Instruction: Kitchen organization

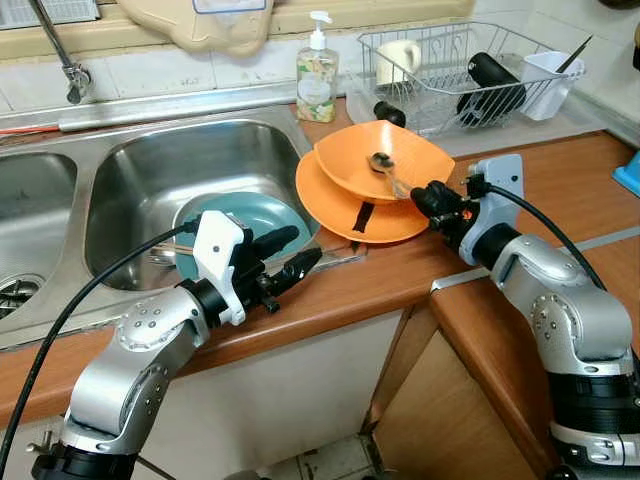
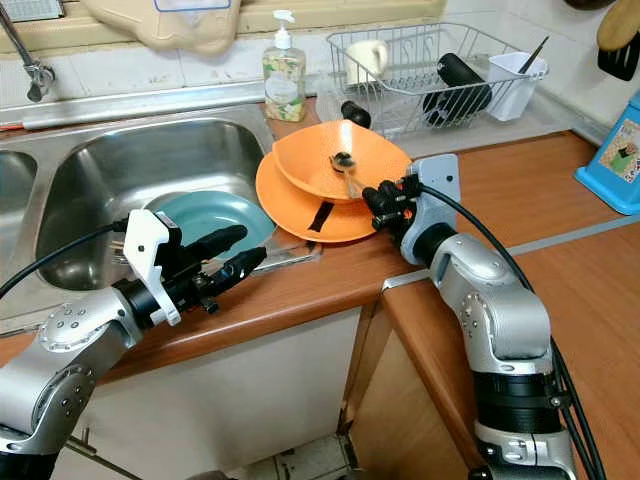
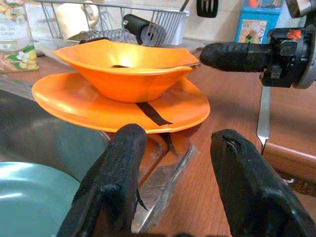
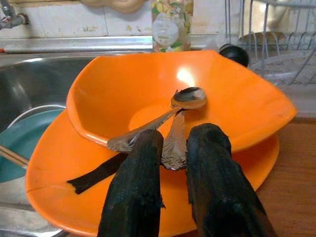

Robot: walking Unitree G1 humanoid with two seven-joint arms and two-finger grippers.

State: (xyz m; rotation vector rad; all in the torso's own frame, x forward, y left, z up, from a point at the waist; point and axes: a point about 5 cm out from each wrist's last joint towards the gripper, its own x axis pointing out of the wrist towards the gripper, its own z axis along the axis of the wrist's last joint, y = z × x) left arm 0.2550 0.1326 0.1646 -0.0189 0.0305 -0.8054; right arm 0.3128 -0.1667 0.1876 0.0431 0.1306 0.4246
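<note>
An orange bowl [image 1: 400, 150] sits on an orange plate [image 1: 335, 205] on the wooden counter, just right of the sink. Two metal spoons [image 4: 180, 106] lie in the bowl, handles toward the near rim. My right gripper [image 4: 177, 133] is at that rim, its fingers shut on one spoon's handle. A black strip [image 1: 362, 215] lies on the plate. My left gripper [image 1: 300, 248] hovers open over the counter's front edge, beside the sink, holding nothing. A teal plate [image 1: 250, 215] lies in the sink basin behind it.
The steel sink [image 1: 170, 160] takes up the left. A soap bottle [image 1: 317, 75] stands behind the bowl. A wire dish rack [image 1: 455, 95] with a cup, a black bottle and a white holder is at the back right. A blue box [image 2: 615, 150] stands far right.
</note>
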